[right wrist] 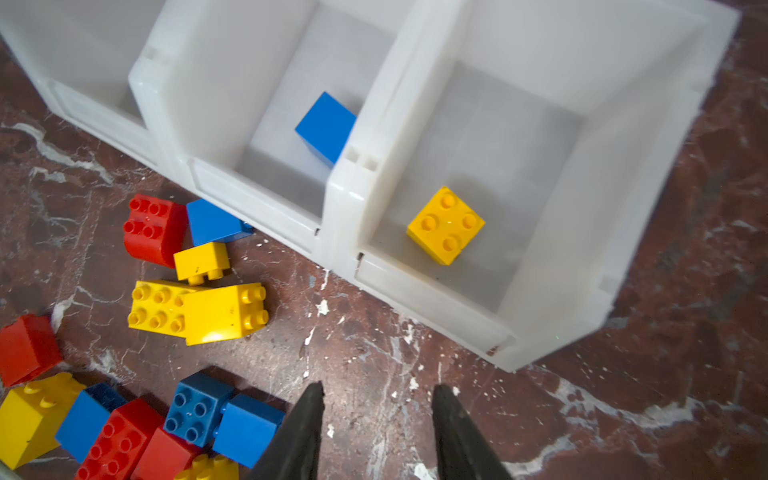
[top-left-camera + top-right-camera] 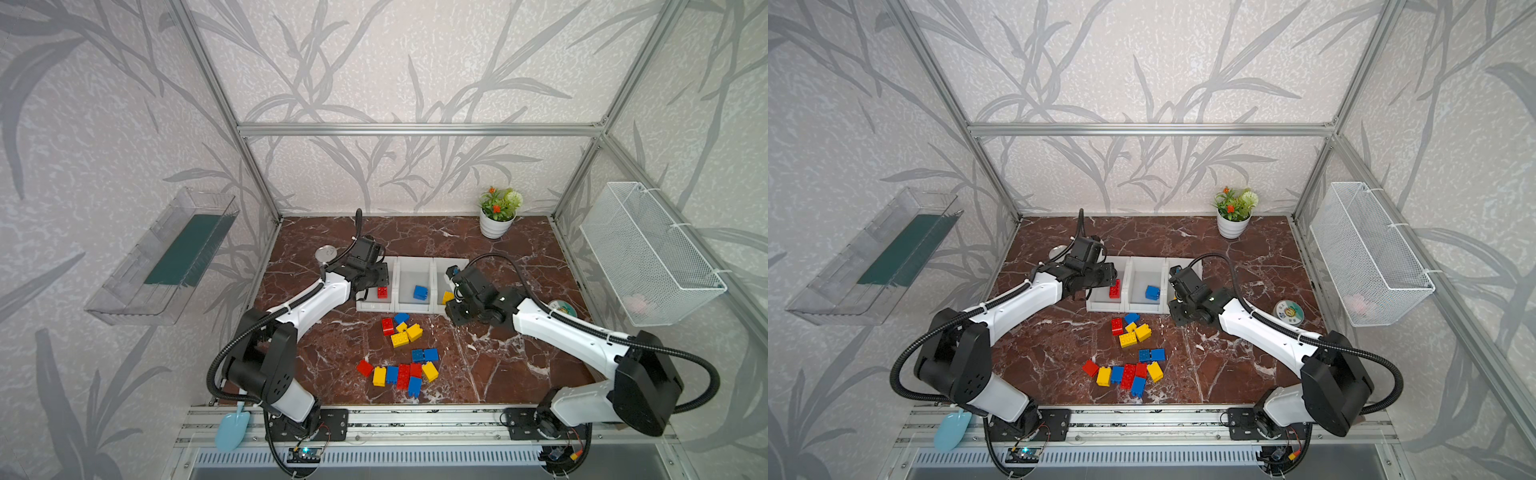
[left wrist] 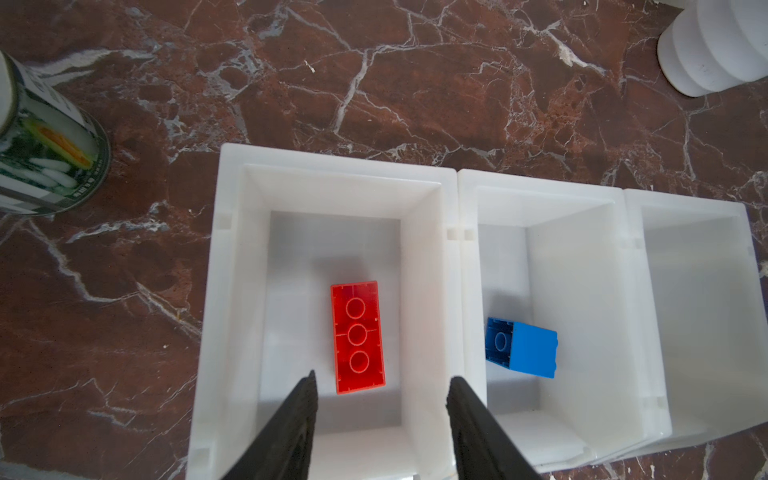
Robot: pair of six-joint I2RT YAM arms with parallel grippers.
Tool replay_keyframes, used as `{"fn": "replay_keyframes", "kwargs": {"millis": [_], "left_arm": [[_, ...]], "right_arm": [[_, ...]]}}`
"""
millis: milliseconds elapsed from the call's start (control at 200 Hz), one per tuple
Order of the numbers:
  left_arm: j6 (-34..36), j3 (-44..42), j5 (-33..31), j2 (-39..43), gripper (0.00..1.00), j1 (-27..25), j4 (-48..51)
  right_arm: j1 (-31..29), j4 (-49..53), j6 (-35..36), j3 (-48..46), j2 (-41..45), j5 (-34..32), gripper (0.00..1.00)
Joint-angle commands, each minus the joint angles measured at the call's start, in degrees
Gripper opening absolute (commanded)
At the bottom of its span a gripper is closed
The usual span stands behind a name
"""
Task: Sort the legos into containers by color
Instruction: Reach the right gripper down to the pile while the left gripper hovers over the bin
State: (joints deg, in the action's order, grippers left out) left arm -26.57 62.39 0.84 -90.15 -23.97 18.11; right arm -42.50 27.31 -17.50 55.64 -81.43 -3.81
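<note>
Left gripper [image 3: 382, 375], jaws apart, above red lego [image 3: 358, 337].

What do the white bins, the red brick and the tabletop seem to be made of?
The white bins: likely moulded plastic, slightly translucent, semi-matte; thin walls and moulded notches at the rims. The red brick: hard glossy plastic; its hollow underside shows moulded round tubes. The tabletop: looks like red-brown marble with white veins, smooth; it could be a printed laminate.
</note>
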Motion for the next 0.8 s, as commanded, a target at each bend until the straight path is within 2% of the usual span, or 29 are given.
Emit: {"fn": "replay_keyframes", "kwargs": {"millis": [0, 420, 600, 795], "left_arm": [[-0.94, -1.04, 0.04, 2.3, 0.53, 0.24, -1.54], [-0.94, -2.36, 0.28, 3.64, 0.53, 0.45, -1.46], [-1.25, -2.88, 0.89, 3.84, 0.53, 0.44, -1.41], [-1.1, -3.06, 0.99, 4.46, 0.53, 0.45, -1.23]], "right_arm": [[-2.31, -1.23, 1.27, 3.0, -3.02, 2.19, 0.47], [-9.34, -2.23, 1.77, 10.42, -14.38, 5.83, 0.68], [-9.78, -1.68, 1.52, 11.25, -17.76, 6.32, 0.7], [-10.67, -1.57, 1.75, 13.03, -21.8, 8.12, 0.66]]}}
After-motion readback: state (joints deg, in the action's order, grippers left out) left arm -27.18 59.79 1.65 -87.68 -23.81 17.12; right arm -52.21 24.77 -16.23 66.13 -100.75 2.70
